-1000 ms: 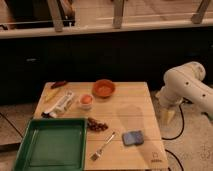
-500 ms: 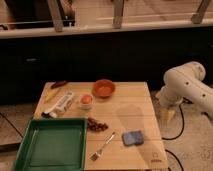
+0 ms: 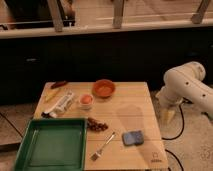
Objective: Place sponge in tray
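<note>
My gripper point(image 3: 168, 118) hangs off the right edge of the table point(image 3: 135, 102), pointing down beside it, at the end of my white arm point(image 3: 186, 85); its jaws stand wide and hold nothing, and it is well apart from everything on the tabletop. The sponge point(image 3: 133, 137) lies flat near the front right corner of the table, outside the tray point(image 3: 50, 121) and untouched; a fork point(image 3: 103, 146) lies at a slant between the two, just left of the sponge and near the tray's right rim. The tray sits at the front left corner, its green bottom bare. A dark reddish clump of food point(image 3: 97, 125) lies just beside the tray's back right corner; behind it stands a small cup point(image 3: 86, 100) with something orange in it. A white-labelled tube point(image 3: 61, 104) lies left of the cup; an orange bowl point(image 3: 104, 88) stands further back, near the table's middle.
</note>
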### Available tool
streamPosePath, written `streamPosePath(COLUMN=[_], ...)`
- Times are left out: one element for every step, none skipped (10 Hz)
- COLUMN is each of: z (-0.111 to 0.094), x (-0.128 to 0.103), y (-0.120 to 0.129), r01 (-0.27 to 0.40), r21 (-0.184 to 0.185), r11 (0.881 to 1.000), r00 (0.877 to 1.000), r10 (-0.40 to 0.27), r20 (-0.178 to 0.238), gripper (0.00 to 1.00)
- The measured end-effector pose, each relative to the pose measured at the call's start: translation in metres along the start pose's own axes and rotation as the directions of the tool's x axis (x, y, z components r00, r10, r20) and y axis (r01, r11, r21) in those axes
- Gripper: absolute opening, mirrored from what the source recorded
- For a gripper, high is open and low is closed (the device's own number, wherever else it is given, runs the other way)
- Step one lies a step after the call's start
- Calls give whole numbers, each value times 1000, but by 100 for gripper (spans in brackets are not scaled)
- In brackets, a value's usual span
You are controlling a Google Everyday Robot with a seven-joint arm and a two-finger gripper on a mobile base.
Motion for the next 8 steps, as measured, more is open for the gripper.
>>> streamPosePath(z=[0,0,2,10,17,26,28,30], x=[0,0,-1,-9,-19,-34,-37,-37], y=[0,0,2,10,15,21,23,27], r01=[0,0,7,36,59,86,99,114], r21=[0,0,-2,-7,-9,-13,-16,-19], r11=[1000,1000,1000,999,998,996,995,993], r00=[1000,1000,1000,999,998,996,995,993], r10=[0,0,-7,-36,-59,-86,-99,-114], r20=[0,0,-3,-13,-17,-22,-26,-32], gripper=[80,80,80,80,80,80,80,80])
